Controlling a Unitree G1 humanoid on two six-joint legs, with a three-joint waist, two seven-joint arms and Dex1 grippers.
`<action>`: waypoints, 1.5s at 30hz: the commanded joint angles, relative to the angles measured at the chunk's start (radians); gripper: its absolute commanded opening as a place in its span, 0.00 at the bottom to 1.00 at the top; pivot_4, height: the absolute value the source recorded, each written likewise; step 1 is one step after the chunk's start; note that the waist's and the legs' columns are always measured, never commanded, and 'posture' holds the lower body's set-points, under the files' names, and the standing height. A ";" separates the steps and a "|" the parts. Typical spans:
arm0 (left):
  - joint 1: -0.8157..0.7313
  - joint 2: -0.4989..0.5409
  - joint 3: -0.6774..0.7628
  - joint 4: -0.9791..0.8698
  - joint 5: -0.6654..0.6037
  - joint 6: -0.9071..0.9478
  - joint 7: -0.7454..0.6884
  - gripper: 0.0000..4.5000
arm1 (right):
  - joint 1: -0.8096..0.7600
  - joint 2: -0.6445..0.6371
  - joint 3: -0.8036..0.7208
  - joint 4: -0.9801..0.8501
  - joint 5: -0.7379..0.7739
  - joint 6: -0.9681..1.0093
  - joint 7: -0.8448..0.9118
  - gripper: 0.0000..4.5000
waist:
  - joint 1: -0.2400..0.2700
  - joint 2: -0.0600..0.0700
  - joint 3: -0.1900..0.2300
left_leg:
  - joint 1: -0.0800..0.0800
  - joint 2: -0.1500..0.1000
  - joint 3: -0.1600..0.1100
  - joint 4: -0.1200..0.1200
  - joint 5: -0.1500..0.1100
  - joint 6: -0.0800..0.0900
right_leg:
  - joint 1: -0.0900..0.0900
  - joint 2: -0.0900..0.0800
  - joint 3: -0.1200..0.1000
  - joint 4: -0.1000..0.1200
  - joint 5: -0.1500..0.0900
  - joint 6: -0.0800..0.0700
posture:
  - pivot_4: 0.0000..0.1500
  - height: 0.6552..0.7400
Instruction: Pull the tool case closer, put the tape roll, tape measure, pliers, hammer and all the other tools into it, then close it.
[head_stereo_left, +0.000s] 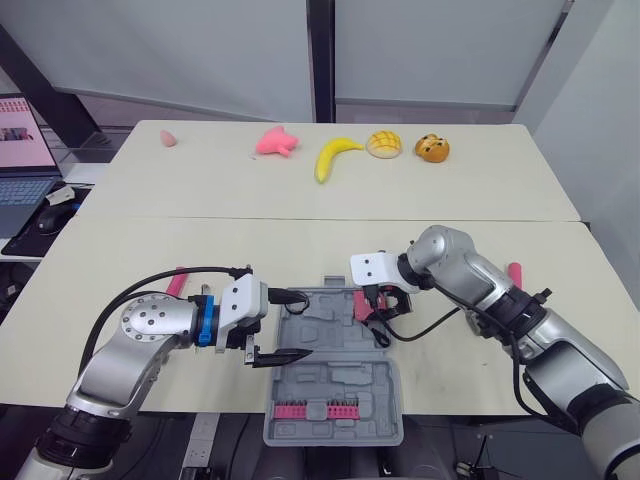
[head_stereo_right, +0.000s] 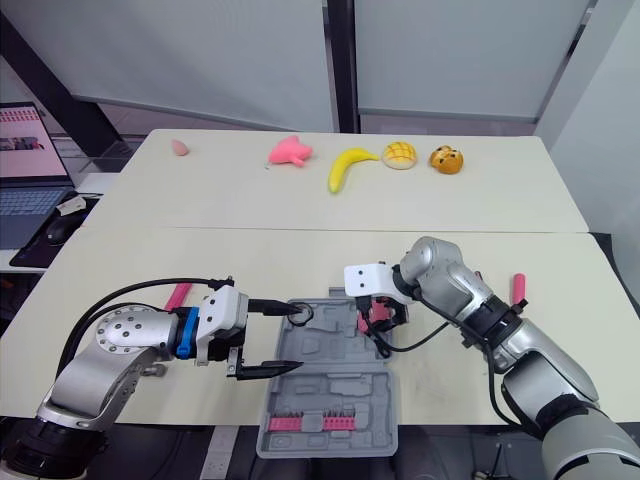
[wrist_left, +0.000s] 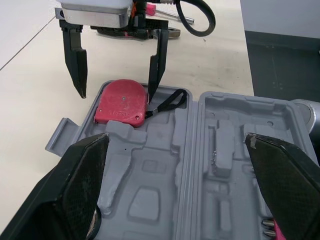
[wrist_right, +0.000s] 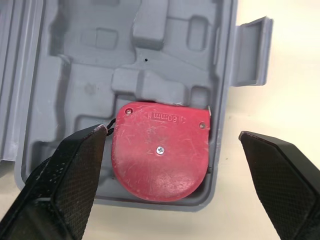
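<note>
Right wrist view: looking straight down on red tape measure (wrist_right: 160, 150), flat in corner pocket of open grey tool case (wrist_right: 90, 75), beside a latch tab. Above it, right jaws wide apart, straddling it; contact with it not determinable. From head views: case lying open on near desk (head_stereo_left: 120, 260), close to front edge, with row of pink bits (head_stereo_left: 325, 410) in nearest half. At case's left side, left jaws also apart, empty. Noted pink-handled tool (head_stereo_left: 176, 283) on desk left of case, another pink handle (head_stereo_left: 515, 273) well to right. Banana (head_stereo_left: 335, 157) on far desk.
</note>
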 joint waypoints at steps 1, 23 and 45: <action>-0.008 -0.002 0.011 -0.014 -0.017 0.000 0.001 1.00 | 0.015 -0.018 -0.082 -0.104 0.077 0.019 0.035 1.00 | 0.000 0.000 0.000 | 0.000 0.000 0.000 0.000 0.000 0.000 | 0.000 0.000 0.000 0.000 0.000 0.000 | 1.00 0.96; -0.037 0.001 0.010 0.010 -0.022 0.006 -0.011 1.00 | 0.214 -0.052 -0.207 -0.071 0.183 -0.239 -0.122 0.44 | -0.001 0.000 0.000 | 0.001 0.000 0.000 0.001 0.000 0.000 | 0.001 0.000 0.000 0.000 0.000 0.000 | 1.00 0.96; -0.066 0.009 0.010 0.015 -0.027 0.033 -0.035 1.00 | 0.313 0.005 -0.228 0.211 0.169 -0.302 -0.187 0.44 | -0.001 -0.001 -0.001 | 0.007 0.000 0.001 0.001 0.000 0.000 | 0.007 0.000 0.001 0.000 0.000 0.000 | 1.00 0.96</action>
